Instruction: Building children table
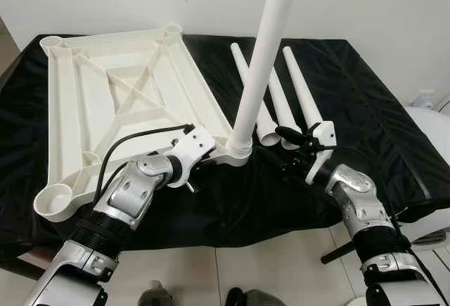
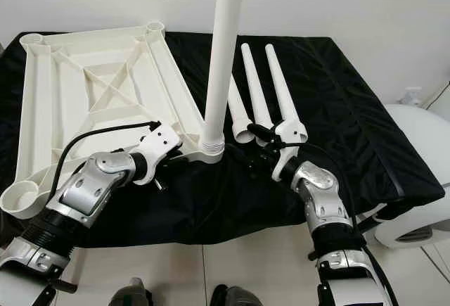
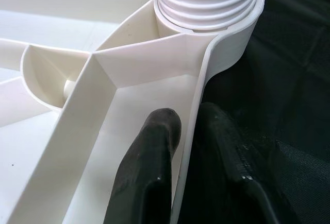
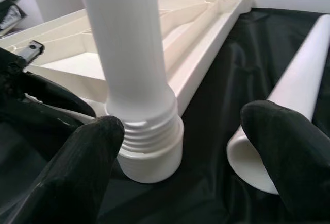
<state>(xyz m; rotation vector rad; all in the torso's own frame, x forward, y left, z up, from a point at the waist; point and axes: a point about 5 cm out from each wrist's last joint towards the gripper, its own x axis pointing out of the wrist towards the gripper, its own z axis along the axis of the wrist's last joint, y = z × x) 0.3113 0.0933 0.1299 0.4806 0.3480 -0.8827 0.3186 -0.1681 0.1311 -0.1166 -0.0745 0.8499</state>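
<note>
- We see an upturned white plastic tabletop (image 1: 119, 102) lying underside-up on a counter (image 1: 365, 102) draped in black cloth, its ribs and corner sockets facing up.
- A white table leg (image 1: 264, 53) stands upright in the tabletop's near right corner socket (image 1: 239, 153), its threaded end seated in the socket, with several threads visible above the rim.
- Our left jaws (image 3: 188, 147) pinch the tabletop's thin outer edge wall just beside that socket: one black finger lies inside the wall, the other outside against the cloth, as the left wrist view shows.
- Our right jaws (image 4: 180, 147) are spread wide near the base of the upright leg; in the right wrist view one finger (image 4: 82, 167) sits near the threaded collar and the other sits over by the mouth of a loose leg, neither clearly gripping anything.
- Three spare legs (image 2: 256, 95) lie side by side on the cloth just to the right of the tabletop, wide open ends toward us, narrow tips pointing at the wall.
- The right jaws hover just in front of those open ends, between them and the upright leg.
- A white rounded object (image 2: 422, 172) sits past the counter's right edge; we cannot tell what it is.
</note>
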